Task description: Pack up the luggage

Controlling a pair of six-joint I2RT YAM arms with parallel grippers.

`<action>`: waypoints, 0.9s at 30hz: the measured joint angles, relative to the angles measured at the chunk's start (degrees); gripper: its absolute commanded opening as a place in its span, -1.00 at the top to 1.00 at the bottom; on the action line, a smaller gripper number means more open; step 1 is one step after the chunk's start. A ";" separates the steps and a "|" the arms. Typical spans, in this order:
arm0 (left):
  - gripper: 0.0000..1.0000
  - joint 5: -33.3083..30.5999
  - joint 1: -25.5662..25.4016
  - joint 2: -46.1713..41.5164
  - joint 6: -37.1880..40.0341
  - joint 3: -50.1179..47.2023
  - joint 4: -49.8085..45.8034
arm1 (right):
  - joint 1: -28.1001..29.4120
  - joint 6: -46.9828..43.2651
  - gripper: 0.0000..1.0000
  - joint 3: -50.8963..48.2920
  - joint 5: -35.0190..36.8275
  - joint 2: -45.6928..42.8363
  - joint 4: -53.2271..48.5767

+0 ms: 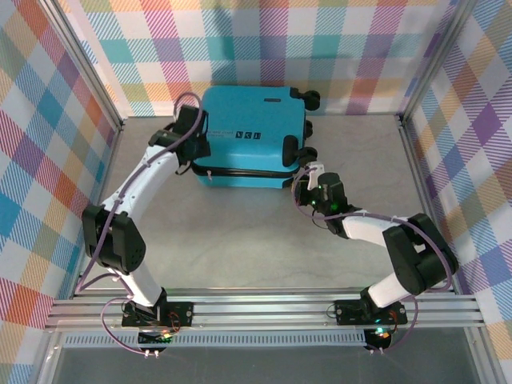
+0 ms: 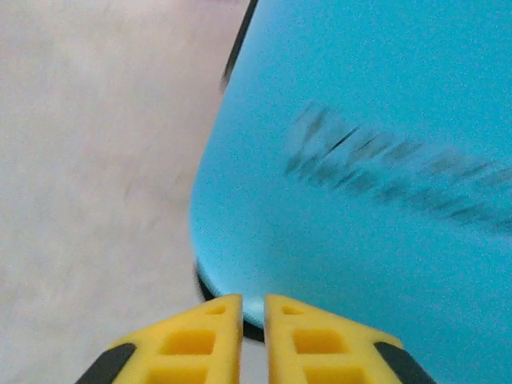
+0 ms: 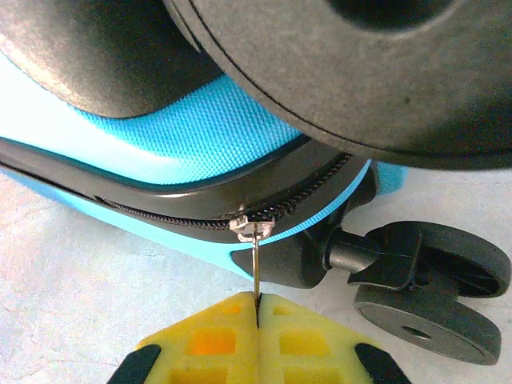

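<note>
Luggage [image 1: 248,128], a smooth turquoise-blue hard-shell case with rounded corners, lies flat toward the far edge of the pale, mottled surface [image 1: 240,232]. At its near right corner, beside a matte black caster wheel [image 3: 436,308], the right fingers [image 3: 216,340], yellow and ribbed, pinch the thin metal zipper pull [image 3: 255,264]. At its left corner the left fingers [image 2: 200,340] stand slightly parted, holding nothing. The shell's printed marks there are blurred.

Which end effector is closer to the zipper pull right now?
Right. The right end effector is shut on the zipper pull by a wheel; the left end effector is at the opposite side of the luggage.
</note>
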 measured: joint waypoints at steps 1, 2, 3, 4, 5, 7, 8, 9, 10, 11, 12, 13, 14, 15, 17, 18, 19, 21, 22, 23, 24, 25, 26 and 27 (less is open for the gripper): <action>0.52 1.01 -0.72 0.11 0.26 2.71 0.17 | 0.04 0.02 1.00 -0.22 0.09 -0.15 -0.04; 0.46 2.14 -2.16 0.46 0.83 6.29 0.28 | 0.04 0.00 1.00 -0.33 0.17 -0.28 -0.11; 0.40 3.37 -4.00 1.27 1.57 10.21 0.28 | 0.04 0.00 1.00 -0.35 0.20 -0.39 -0.17; 0.34 4.28 -5.66 2.32 2.19 13.66 0.11 | 0.04 0.00 1.00 -0.37 0.22 -0.46 -0.17; 0.26 5.49 -8.04 4.37 3.04 18.45 -0.42 | 0.04 -0.02 1.00 -0.42 0.26 -0.52 -0.20; 0.15 7.78 -12.31 9.51 4.48 27.87 -1.73 | 0.04 -0.07 1.00 -0.68 0.50 -0.96 -0.35; 0.09 8.94 -14.49 12.92 5.40 33.24 -3.10 | 0.04 -0.07 1.00 -0.92 0.68 -1.40 -0.42; 0.03 10.01 -16.52 16.59 6.29 38.62 -4.66 | 0.04 -0.07 1.00 -1.09 0.85 -1.79 -0.48; 0.00 10.88 -18.03 19.61 6.97 42.82 -6.10 | 0.04 -0.09 1.00 -1.18 0.90 -2.08 -0.63; -0.05 11.96 -19.61 23.32 8.04 47.50 -7.74 | 0.04 -0.07 1.00 -1.20 0.94 -2.29 -0.81; -0.11 13.07 -20.96 26.40 8.98 51.06 -9.29 | 0.04 -0.07 1.00 -1.27 1.01 -2.38 -0.83; -0.15 13.92 -21.97 28.44 9.68 52.94 -10.43 | 0.04 -0.07 1.00 -1.36 1.09 -2.43 -0.83; -0.18 15.21 -22.91 30.21 10.71 53.94 -11.58 | 0.04 -0.07 1.00 -1.42 1.11 -2.45 -0.81; -0.19 16.61 -23.56 31.28 11.82 53.96 -12.92 | 0.04 -0.09 1.00 -1.44 1.09 -2.49 -0.81; -0.24 19.06 -23.98 32.09 14.16 52.72 -14.80 | 0.04 -0.07 1.00 -1.44 1.09 -2.62 -0.81; -0.26 20.17 -24.02 32.06 15.54 51.32 -15.41 | 0.04 -0.09 1.00 -1.49 1.09 -2.69 -0.81; -0.27 20.81 -24.00 31.80 16.50 50.05 -15.30 | 0.04 -0.09 1.00 -1.51 1.07 -2.73 -0.81; -0.28 21.94 -23.98 31.10 18.95 46.47 -15.08 | 0.04 -0.09 1.00 -1.51 1.07 -2.78 -0.83; -0.28 22.27 -23.98 30.95 19.80 45.20 -15.02 | 0.04 -0.07 1.00 -1.51 1.07 -2.82 -0.83; -0.28 22.58 -23.98 30.91 20.74 44.41 -14.10 | 0.04 -0.07 1.00 -1.60 1.09 -2.93 -1.03; -0.29 22.91 -23.98 30.75 21.42 44.17 -13.68 | 0.02 -0.07 1.00 -1.75 1.11 -3.10 -1.05; -0.29 23.26 -24.04 30.64 21.92 44.06 -13.31 | 0.02 -0.07 1.00 -1.86 1.14 -3.34 -1.07; -0.29 23.47 -24.15 30.64 22.34 44.06 -12.70 | 0.04 -0.07 1.00 -1.99 1.14 -3.74 -1.29; -0.29 23.54 -24.20 30.67 22.69 44.04 -12.24 | 0.04 -0.07 1.00 -2.12 1.11 -4.04 -1.40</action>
